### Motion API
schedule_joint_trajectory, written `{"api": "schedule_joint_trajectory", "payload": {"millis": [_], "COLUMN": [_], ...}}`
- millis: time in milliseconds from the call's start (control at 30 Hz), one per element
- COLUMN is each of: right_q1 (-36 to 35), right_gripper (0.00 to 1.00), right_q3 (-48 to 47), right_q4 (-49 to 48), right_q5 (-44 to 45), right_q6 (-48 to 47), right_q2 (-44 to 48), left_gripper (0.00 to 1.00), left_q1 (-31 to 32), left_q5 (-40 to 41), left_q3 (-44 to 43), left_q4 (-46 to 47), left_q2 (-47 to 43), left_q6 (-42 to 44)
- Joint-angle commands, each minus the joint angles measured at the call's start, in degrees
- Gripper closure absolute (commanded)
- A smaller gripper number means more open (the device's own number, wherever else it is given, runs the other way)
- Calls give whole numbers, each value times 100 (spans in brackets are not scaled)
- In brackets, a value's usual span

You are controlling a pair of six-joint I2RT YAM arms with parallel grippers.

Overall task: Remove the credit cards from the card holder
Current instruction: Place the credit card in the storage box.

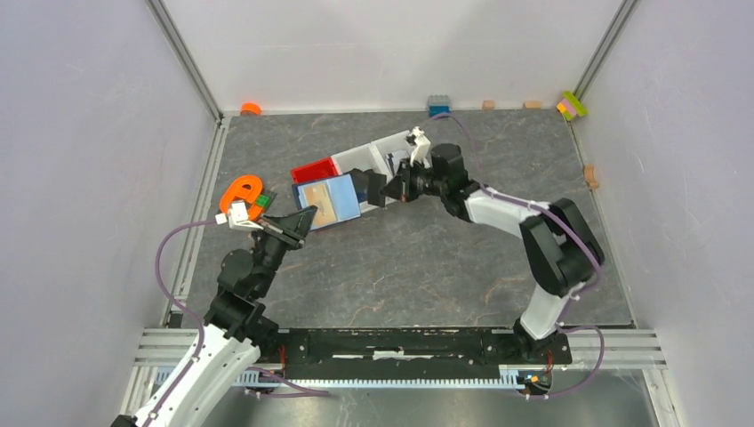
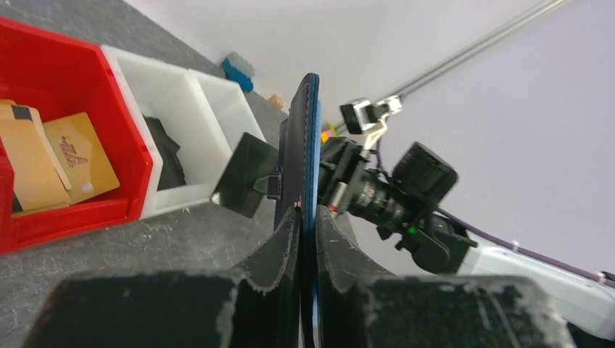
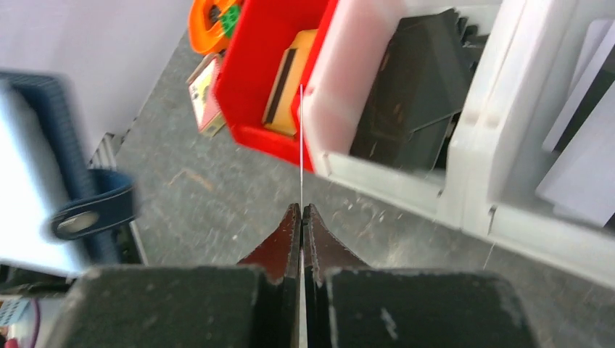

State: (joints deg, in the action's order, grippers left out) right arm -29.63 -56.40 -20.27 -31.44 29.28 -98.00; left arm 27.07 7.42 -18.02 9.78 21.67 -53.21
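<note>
The left pincer (image 1: 306, 219) gripped the holder (image 1: 327, 203). The right pincer (image 1: 386, 189) pinched a dark card (image 2: 245, 174) beside it. Next, the card needed putting down.

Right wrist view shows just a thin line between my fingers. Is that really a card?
Observer: Yes. In the top view, the right gripper is shut on a dark card, right next to the open card holder.
Operator: Is anything holding the holder?
Observer: The left gripper is clamped on its edge. The left wrist view shows the holder edge-on in that grip.
</note>
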Motion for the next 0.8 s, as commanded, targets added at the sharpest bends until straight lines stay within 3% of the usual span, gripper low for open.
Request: {"api": "schedule_joint_trajectory", "payload": {"millis": [0, 433, 567, 633, 767], "right_q1": [10, -128, -290, -327, -333], "right_gripper": [100, 100, 98, 92, 69], "right_q3": [-1049, -3201, -4090, -4404, -4634], "right_q4": [968, 1562, 2166, 2306, 2413], "right_q5": [440, 412, 430, 471, 984], "right_q6": [-418, -432, -571, -588, -619], "right_q2": [-744, -2446, -2980, -3144, -3126], "left_gripper": [98, 98, 98, 98, 98], "left_q1": [-16, -17, -13, -18, -18], "left_q5": [576, 625, 628, 631, 640], "left_q3": [64, 88, 88, 88, 95], "left_q4": [-141, -205, -205, -205, -205], "left_q2": [-460, -575, -558, -548, -557], "left_q6": [158, 12, 4, 12, 21]}}
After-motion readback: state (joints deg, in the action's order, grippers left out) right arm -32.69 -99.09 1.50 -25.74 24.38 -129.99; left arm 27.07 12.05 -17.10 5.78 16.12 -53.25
